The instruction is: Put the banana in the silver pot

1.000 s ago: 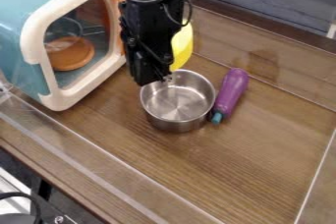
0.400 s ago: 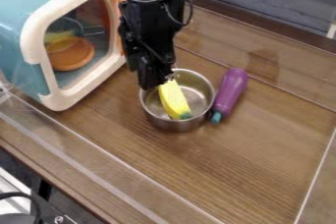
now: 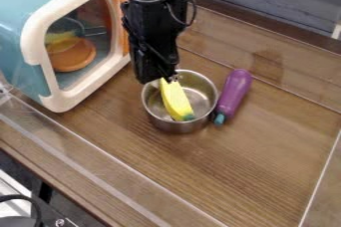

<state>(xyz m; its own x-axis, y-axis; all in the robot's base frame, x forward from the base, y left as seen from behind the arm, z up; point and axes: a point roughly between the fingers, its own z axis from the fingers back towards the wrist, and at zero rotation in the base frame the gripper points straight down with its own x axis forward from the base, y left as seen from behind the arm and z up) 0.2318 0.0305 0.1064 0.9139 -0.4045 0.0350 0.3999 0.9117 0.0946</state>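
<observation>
The claw (image 3: pixel 163 73) is hanging straight down over the back-left rim of the silver pot (image 3: pixel 200 99), and its fingers are sitting clenched together with nothing between them. Its tips are hovering just above the upper end of the banana (image 3: pixel 174 99); whether they are touching the fruit cannot be told from this angle.

The banana is lying inside the silver pot, leaning tilted with its lower end resting near the pot's front wall and its upper end pointing up toward the claw.

The pot is standing on the wooden counter (image 3: pixel 253 161). Just beside the pot's right side, the purple eggplant (image 3: pixel 233 93) is lying lengthwise, its green stem end pointing toward the front. To the left, the toy microwave (image 3: pixel 54 47) is standing close behind the arm, with something orange showing through its window. A clear wall (image 3: pixel 80 156) is running along the counter's front and right edges. The widest open room is lying in front of the pot and off to the right, beyond the eggplant.
</observation>
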